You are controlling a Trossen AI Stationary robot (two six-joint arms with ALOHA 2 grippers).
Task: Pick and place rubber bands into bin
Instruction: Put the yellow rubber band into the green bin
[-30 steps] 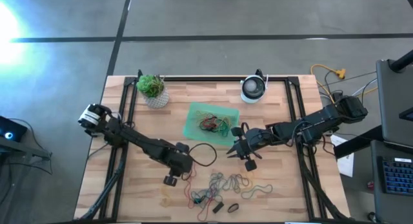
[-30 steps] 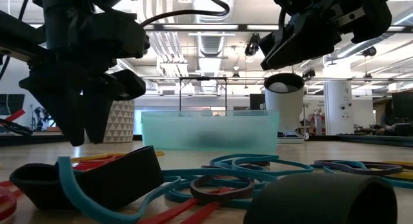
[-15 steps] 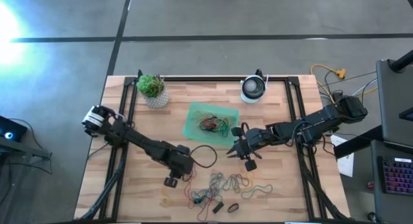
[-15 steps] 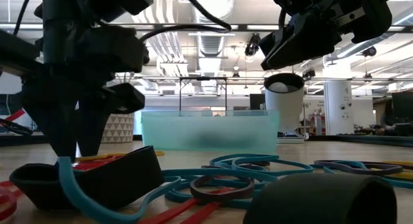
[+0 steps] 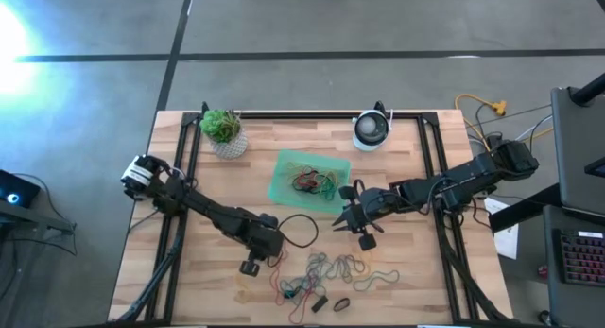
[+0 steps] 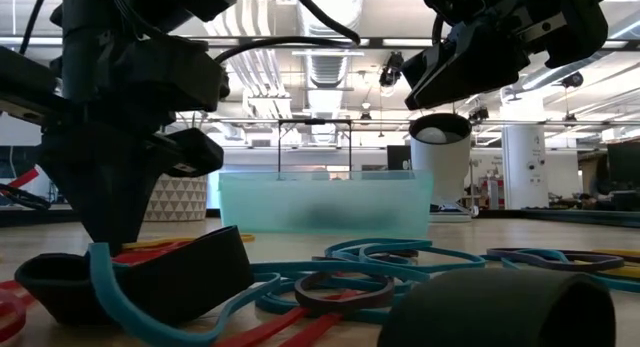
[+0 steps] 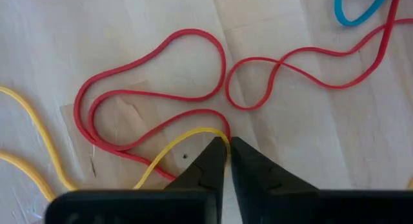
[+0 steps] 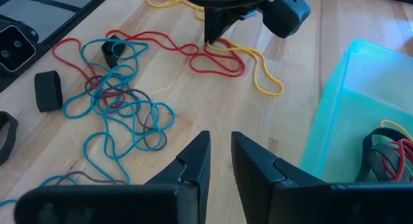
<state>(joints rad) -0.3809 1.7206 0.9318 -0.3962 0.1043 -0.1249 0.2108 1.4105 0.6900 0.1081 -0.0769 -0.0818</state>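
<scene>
Left gripper down on the bands, jaws pressed together on a yellow band.
Bin at table centre; loose bands at its 6 o'clock; right gripper at its 4 o'clock, jaws slightly apart, empty.

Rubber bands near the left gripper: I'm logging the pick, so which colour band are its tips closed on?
The thin yellow rubber band: its loop end runs between the shut tips of the left gripper. The long red rubber band curves just beside them.
</scene>
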